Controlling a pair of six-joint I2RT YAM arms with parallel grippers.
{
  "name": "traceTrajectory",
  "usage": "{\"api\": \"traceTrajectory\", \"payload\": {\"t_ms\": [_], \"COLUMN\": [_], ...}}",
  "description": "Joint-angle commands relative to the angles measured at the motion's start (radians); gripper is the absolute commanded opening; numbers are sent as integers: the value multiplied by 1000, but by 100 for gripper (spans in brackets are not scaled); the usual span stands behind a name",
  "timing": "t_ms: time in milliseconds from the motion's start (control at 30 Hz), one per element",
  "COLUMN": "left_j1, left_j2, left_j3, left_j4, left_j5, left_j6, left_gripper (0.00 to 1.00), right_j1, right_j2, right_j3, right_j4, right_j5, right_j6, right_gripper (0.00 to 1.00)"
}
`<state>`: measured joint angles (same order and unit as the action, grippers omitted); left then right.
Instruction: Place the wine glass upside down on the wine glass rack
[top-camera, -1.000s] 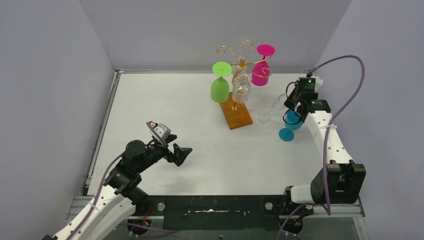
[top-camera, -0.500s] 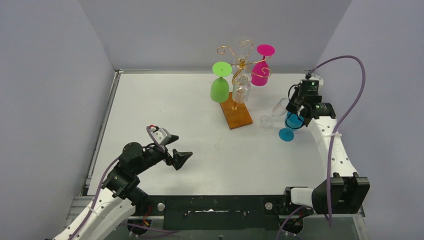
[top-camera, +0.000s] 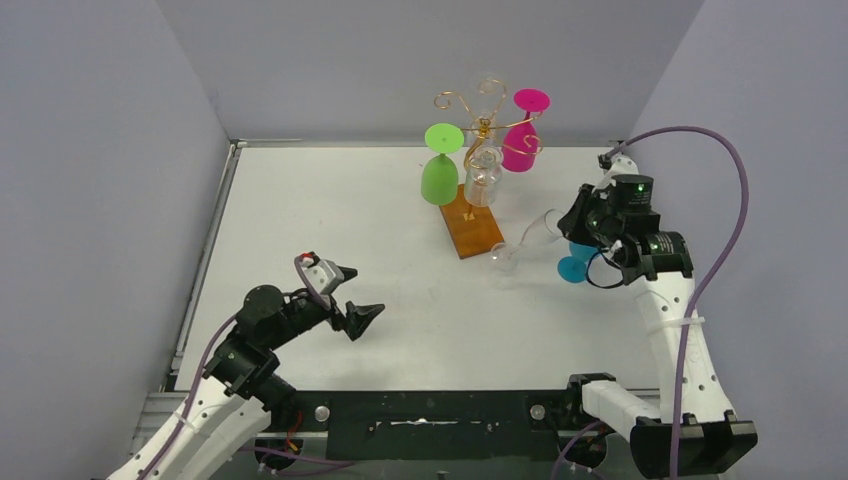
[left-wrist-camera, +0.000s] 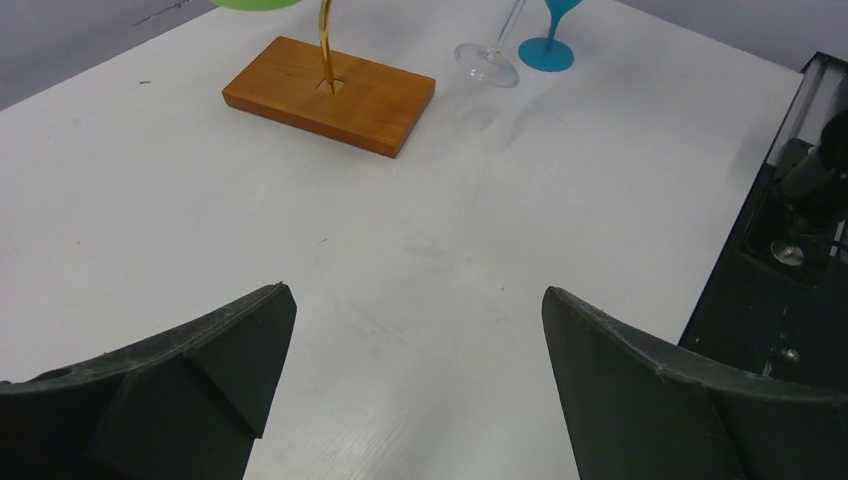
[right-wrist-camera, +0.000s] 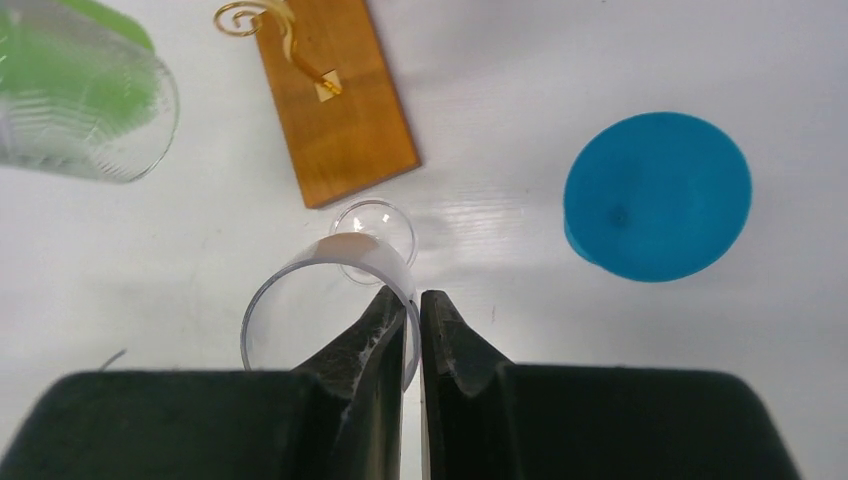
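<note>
My right gripper (top-camera: 572, 222) is shut on the rim of a clear wine glass (top-camera: 528, 238) and holds it tilted, its foot (top-camera: 503, 258) pointing left toward the rack's base. In the right wrist view the fingers (right-wrist-camera: 385, 330) pinch the rim of the glass (right-wrist-camera: 290, 290), one finger inside the bowl. The wine glass rack (top-camera: 483, 125) is gold wire on an orange-brown wooden base (top-camera: 472, 228); the base also shows in the right wrist view (right-wrist-camera: 335, 100). My left gripper (top-camera: 360, 305) is open and empty at the front left, seen wide open in its wrist view (left-wrist-camera: 415, 310).
A green glass (top-camera: 440, 170), a pink glass (top-camera: 522, 135) and a clear ribbed glass (top-camera: 482, 175) hang upside down on the rack. A blue glass (top-camera: 572, 268) stands just right of the held glass, close under my right gripper (right-wrist-camera: 657, 195).
My right arm has swung the clear glass toward the front left, and its foot now lies nearer the rack's base. The left arm has barely moved.
</note>
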<state>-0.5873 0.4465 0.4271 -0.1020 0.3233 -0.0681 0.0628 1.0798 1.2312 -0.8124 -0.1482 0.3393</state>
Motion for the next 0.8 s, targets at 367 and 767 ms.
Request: {"api": "traceTrajectory", "payload": {"t_ms": [367,767], "left_j1": [0,1], "left_j2": [9,-1], "left_j3": [121,109], "left_j4": [-54,-84], "left_j5": [326,549], "left_j6": [396,567], "left_gripper": [89,73], "right_j1": [17,109], "right_j2": [-147,-153], "right_j3": [-135,-208], "right_j4": [25,230], "right_j5": [-745,-997], "right_j6": [-104,63], "right_gripper": [0,0]}}
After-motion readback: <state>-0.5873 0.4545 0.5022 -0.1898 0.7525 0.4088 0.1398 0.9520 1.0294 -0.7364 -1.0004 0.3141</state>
